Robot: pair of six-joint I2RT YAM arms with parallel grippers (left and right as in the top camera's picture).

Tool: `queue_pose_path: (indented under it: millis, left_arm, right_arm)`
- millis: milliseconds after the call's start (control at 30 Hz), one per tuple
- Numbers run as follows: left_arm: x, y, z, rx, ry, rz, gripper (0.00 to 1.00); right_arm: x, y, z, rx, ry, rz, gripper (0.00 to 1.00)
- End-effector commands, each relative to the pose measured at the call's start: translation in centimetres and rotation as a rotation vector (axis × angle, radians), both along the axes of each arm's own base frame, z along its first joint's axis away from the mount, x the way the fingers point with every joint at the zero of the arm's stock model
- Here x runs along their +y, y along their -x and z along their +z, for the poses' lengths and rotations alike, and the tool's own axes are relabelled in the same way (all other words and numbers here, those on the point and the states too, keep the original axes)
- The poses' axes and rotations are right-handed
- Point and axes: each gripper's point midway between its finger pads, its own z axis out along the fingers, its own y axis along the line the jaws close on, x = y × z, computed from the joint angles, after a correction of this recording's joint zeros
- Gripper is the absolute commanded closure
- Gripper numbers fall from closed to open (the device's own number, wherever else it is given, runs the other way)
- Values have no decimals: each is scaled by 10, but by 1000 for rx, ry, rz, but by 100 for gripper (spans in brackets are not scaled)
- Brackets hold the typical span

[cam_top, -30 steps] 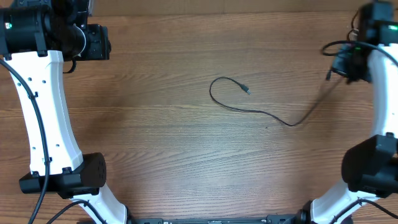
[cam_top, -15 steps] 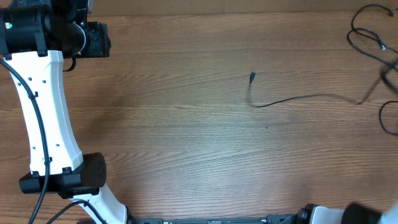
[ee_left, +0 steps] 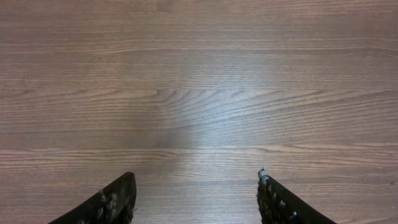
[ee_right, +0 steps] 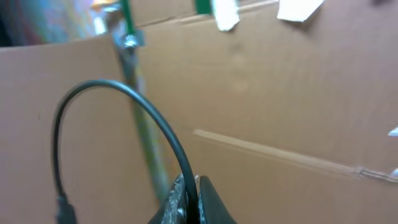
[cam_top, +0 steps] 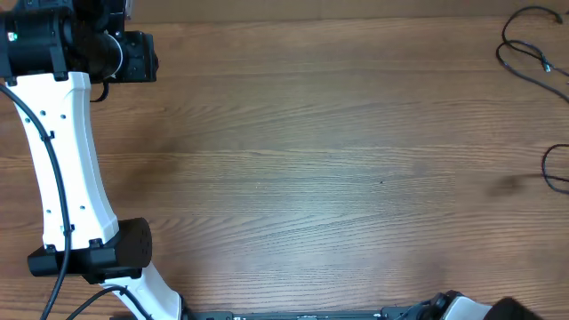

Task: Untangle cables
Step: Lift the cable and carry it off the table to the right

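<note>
right wrist | cable (ee_right: 102, 82) thin, black, arched | pinched in right gripper (ee_right: 191, 190)

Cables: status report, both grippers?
Left gripper open, empty, over the table. Right gripper shut on a cable, off the overhead view. Cable loops at the table's right edge. Nothing in the way.

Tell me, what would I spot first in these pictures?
The big white left arm down the left side of the wooden table. Close up, the right gripper pinches a thin black cable that arches up in front of cardboard. More cable loops lie at the table's far right edge.
</note>
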Motion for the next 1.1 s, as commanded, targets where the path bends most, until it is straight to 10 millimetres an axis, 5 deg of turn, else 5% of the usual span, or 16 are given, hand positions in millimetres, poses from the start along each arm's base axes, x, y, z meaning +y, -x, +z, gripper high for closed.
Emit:
queue_pose_path:
  millis: [0, 200, 333, 467, 733, 1067]
  left_arm:
    - [-5, -1, 0, -1, 8, -13, 38]
    - [-3, 0, -1, 5, 2, -9, 38]
    - [-3, -2, 1, -7, 2, -9, 38]
    - [-3, -5, 2, -18, 1, -9, 37]
    - [-3, -2, 0, -3, 2, -9, 37]
    - [-3, -1, -2, 10, 7, -3, 37]
  right_arm:
    - [-28, -14, -7, 46, 23, -9, 96]
    - [-35, -30, 21, 40, 189, 53, 96]
    - [-40, -34, 15, 93, 208, 47, 96]
    - [-67, -47, -15, 163, 135, 34, 96]
    - [-124, -71, -117, 320, -104, 13, 96]
    - [-119, -72, -171, 269, -376, 24, 96]
